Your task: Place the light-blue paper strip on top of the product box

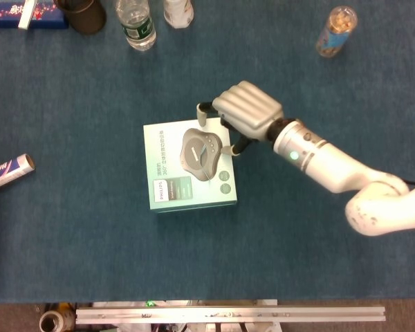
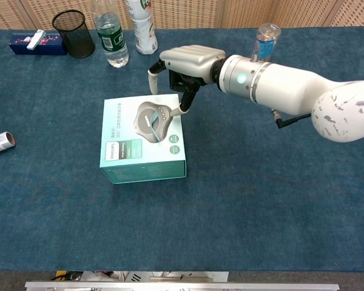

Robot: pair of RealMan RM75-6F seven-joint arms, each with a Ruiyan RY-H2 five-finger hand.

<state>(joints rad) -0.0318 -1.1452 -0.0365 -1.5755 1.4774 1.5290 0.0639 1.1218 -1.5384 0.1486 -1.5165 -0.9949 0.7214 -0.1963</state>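
Tube (image 1: 7, 173): lies on its side at the far left edge of the worktop (image 1: 90, 249), well apart from the box – no part in this task.
Back row (image 2: 79, 27): a flat blue box, a mesh cup and two bottles along the far edge, left of centre; untouched clutter.
Box (image 1: 167, 190): the pale green product box sits flat near the middle of the worktop, printed top facing up, a grey product picture on it.
Strip (image 2: 151, 127): a thin light-blue sliver lies across the grey picture on the box top, clearest in the chest view. In the head view it is too faint to pick out. It rests on the box with nothing holding it.
Right hand (image 1: 241, 119): over the box's far right corner, fingers loosely spread and pointing down, nothing between them. One fingertip hangs close to the box edge; whether it touches I cannot tell.
Left hand: not in either view.
Can (image 1: 335, 31): stands at the far right of the back edge, clear of the arm.
Done: by my reading the main step is finished – the strip is on top of the box and the hand is free of it.
Left: only to draw the right hand away without brushing the strip or nudging the box. The strip looks light, so a passing finger could slide it off.
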